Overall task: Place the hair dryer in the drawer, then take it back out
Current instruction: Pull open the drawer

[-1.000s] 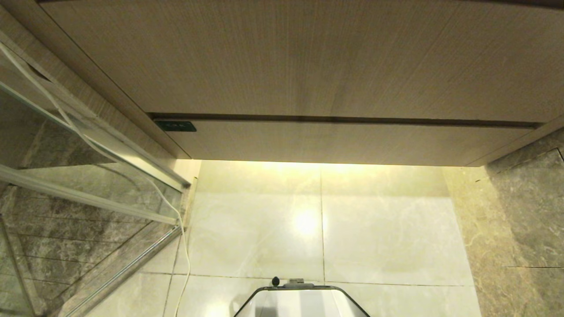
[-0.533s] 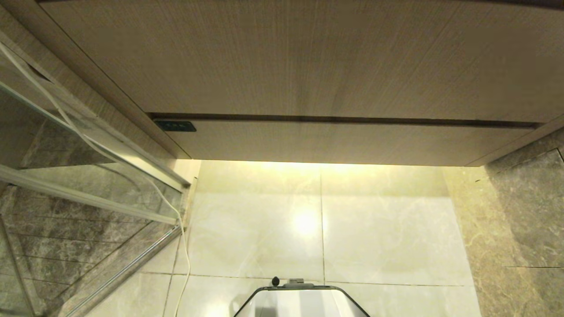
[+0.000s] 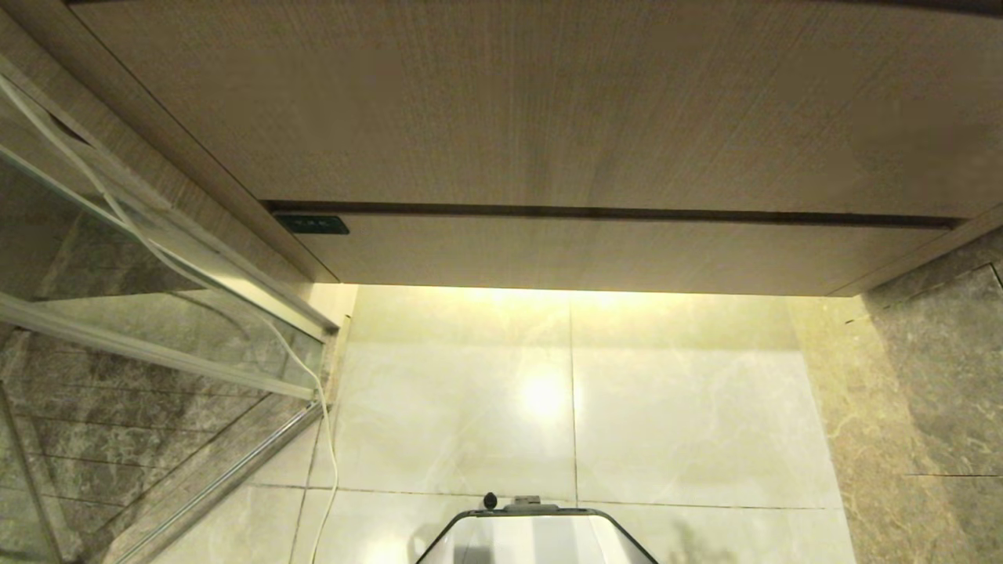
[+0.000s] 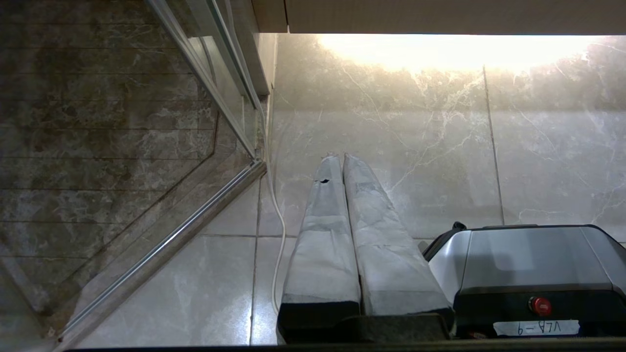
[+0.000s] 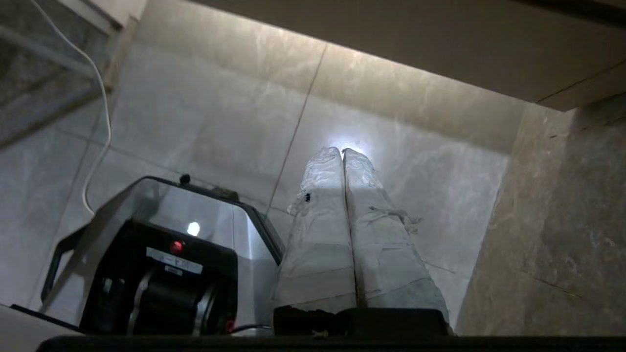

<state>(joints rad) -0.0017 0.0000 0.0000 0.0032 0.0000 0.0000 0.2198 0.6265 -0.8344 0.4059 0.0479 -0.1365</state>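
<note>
1. The head view looks down at a light-brown wood-grain cabinet: a tall flat front (image 3: pixel 548 102) above, and below it the wide, shallow, handleless drawer (image 3: pixel 611 254), closed flush, with a dark gap between the two
2. A small dark green label (image 3: pixel 312 225) sits at the drawer's upper left corner
3. The hair dryer shows in none of the three views, so where it lies cannot be told
4. Beneath the cabinet a warm strip of light falls on the glossy pale marble floor tiles (image 3: pixel 666 423)
5. To the robot's left stands a glass shower panel in a metal frame (image 3: pixel 157 345), with a thin white cord (image 3: pixel 317 392) trailing down along its edge to the floor
6. To the right is a grey-brown veined stone wall (image 3: pixel 932 376)
7. The robot's silver and black base (image 3: pixel 537 536) shows at the lower edge of the head view
8. The left end effector (image 4: pixel 341 155), wrapped in pale tape, is clenched with its fingers pressed together, empty, pointing at the floor beside the base
9. The right end effector (image 5: pixel 341 149), taped likewise, is clenched and grasps nothing; it points toward the floor tiles below the cabinet's underside, near the stone wall
</note>
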